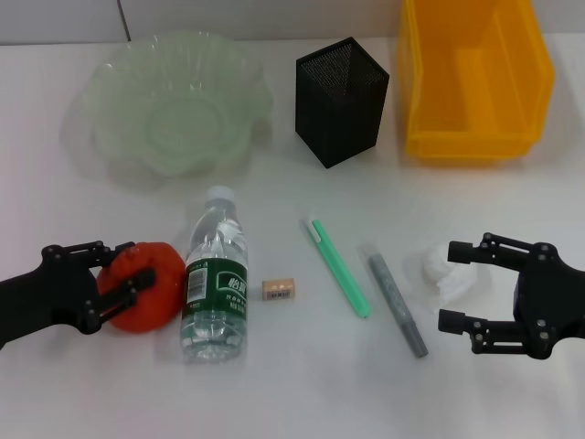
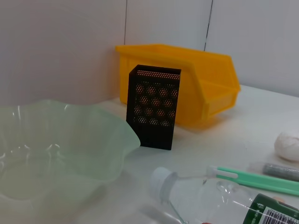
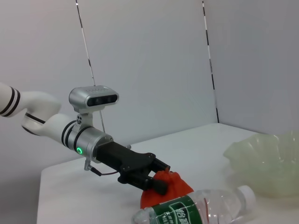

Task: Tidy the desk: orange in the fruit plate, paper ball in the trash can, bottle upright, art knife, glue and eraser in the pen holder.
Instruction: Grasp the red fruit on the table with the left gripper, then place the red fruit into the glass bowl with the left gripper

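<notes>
Near left, black left gripper closing on lumpy red-orange orange, beside lying clear green-labelled bottle, near right, right gripper wide open above crumpled white paper ball, white tabletop, grey panelled wall in all views.

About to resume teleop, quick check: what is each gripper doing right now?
Left gripper: closing on the orange, which sits on the table.
Right gripper: open, fingers well above the paper ball, not gripping it.
</notes>
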